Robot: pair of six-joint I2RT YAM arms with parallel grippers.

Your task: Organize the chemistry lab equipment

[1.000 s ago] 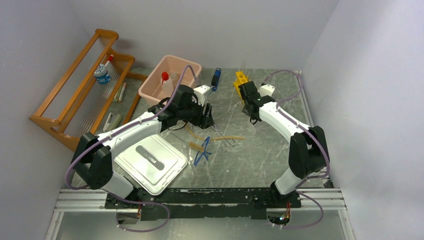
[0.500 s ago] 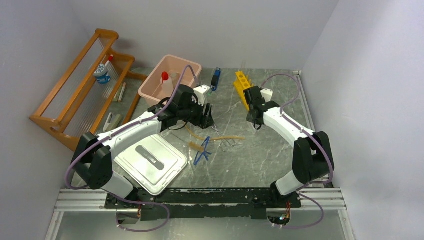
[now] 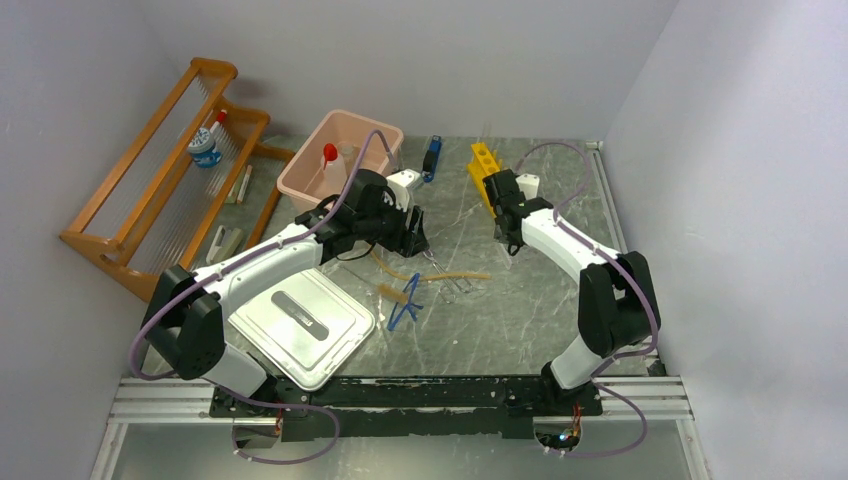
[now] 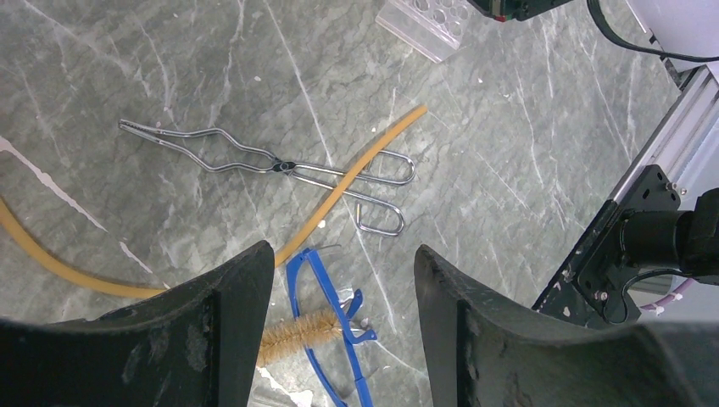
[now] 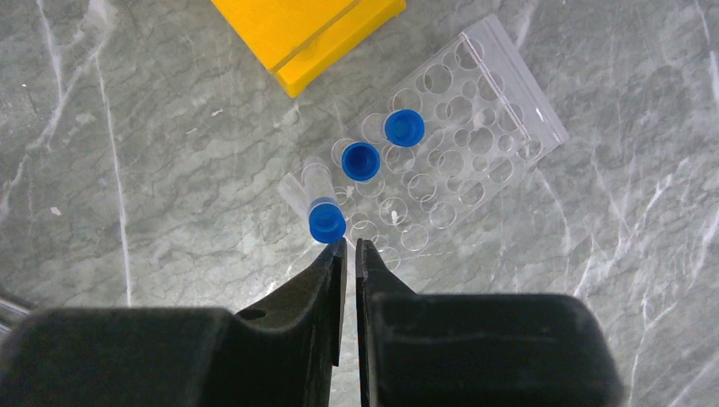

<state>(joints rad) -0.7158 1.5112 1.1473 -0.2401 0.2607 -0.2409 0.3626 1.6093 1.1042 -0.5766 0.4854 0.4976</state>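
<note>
We are holding both pincers over the grey marbled table (image 4: 509, 170).
Nearest, our left pincer (image 4: 341, 254) is gaping empty above blue safety glasses (image 3: 407, 303) and a tan rubber hose (image 4: 339, 188) crossing thin metal tongs (image 4: 284, 165). Farther on, our right pincer (image 5: 351, 246) is pressed almost together on nothing, just short of a tilted blue-capped clear tube (image 5: 325, 219) at a clear holed tray (image 5: 475, 127), with two more capped tubes (image 5: 361, 161) standing in it.

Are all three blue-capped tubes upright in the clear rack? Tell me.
No: two tubes stand in the clear rack, but the third tube leans tilted at its edge.
</note>
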